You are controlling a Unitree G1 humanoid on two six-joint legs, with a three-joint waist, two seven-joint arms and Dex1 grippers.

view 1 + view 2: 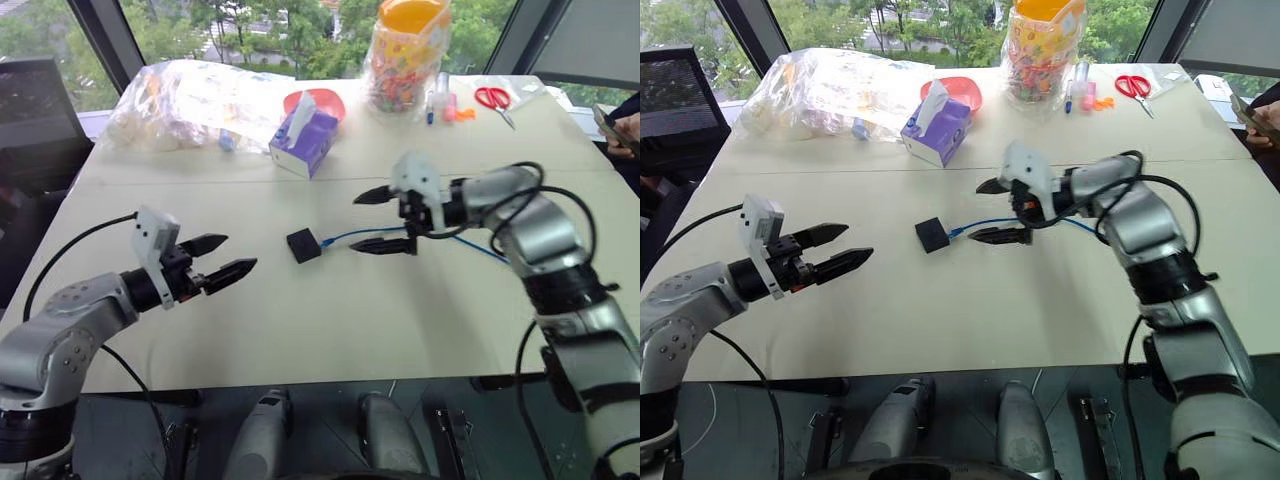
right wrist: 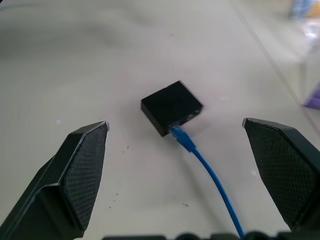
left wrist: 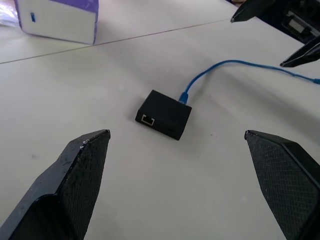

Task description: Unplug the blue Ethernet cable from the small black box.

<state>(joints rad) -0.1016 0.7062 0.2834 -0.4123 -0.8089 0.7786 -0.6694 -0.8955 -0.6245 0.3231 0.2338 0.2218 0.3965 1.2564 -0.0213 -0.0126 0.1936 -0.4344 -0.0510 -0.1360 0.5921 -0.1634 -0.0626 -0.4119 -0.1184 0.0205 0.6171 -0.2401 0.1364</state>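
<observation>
Two grippers, left gripper [image 1: 222,258] and right gripper [image 1: 383,220], hold their jaws apart, flanking the matte small black box [image 1: 303,245] with the blue Ethernet cable [image 2: 207,167] plugged in

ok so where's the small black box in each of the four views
Left eye view: small black box on the table, between the two grippers.
Right eye view: same spot, left of centre.
Left wrist view: near centre.
Right wrist view: near centre.
Shared landmark: the blue Ethernet cable, plugged into the box's side.
</observation>
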